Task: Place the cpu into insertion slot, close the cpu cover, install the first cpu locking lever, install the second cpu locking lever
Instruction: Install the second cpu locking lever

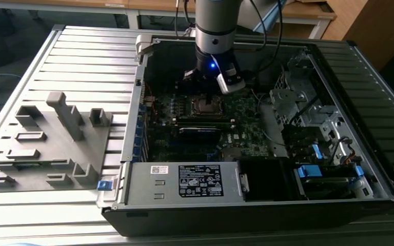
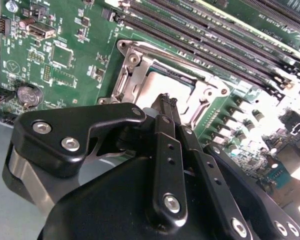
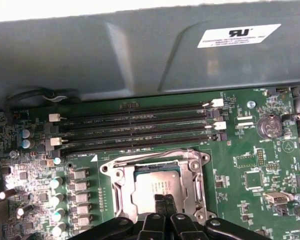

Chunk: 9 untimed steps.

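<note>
The cpu [image 3: 157, 186] lies seated in the socket, with the cover [image 3: 196, 186] closed flat around it. The hand [image 3: 163, 202], fingertips pressed together, hovers just above. Judging by this, lever installation is in hand, calling for precise hooking.

I can read some print: "INTERNATIONAL" on the white sticker [image 3: 238, 35] on the case wall and "DELL" on the board.

Grey arm [image 1: 215, 20] reaching straight down, wrist lit blue, black gripper [image 3: 164, 201] pointing down, its two slim fingers [image 2: 166, 107] pressed together at the tips in both wrist views, nothing held between them
</note>
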Tool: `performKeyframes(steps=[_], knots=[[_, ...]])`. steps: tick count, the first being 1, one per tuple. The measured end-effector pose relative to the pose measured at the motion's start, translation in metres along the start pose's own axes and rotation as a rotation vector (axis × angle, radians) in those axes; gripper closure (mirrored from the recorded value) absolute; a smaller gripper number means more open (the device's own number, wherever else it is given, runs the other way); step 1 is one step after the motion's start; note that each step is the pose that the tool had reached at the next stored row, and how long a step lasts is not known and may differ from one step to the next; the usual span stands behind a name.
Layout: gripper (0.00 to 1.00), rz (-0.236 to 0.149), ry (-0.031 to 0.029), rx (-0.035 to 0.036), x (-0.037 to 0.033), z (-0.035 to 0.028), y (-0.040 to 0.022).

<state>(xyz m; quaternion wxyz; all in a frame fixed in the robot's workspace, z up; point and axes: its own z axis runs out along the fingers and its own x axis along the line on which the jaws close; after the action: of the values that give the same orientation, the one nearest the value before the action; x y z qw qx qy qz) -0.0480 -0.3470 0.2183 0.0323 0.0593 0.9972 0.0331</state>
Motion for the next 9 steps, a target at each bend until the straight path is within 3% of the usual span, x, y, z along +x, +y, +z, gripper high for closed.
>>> performKeyframes(steps=[9], knots=[[0.89, 0.0, 0.0, -0.0003, -0.0002, -0.0032, 0.0002]])
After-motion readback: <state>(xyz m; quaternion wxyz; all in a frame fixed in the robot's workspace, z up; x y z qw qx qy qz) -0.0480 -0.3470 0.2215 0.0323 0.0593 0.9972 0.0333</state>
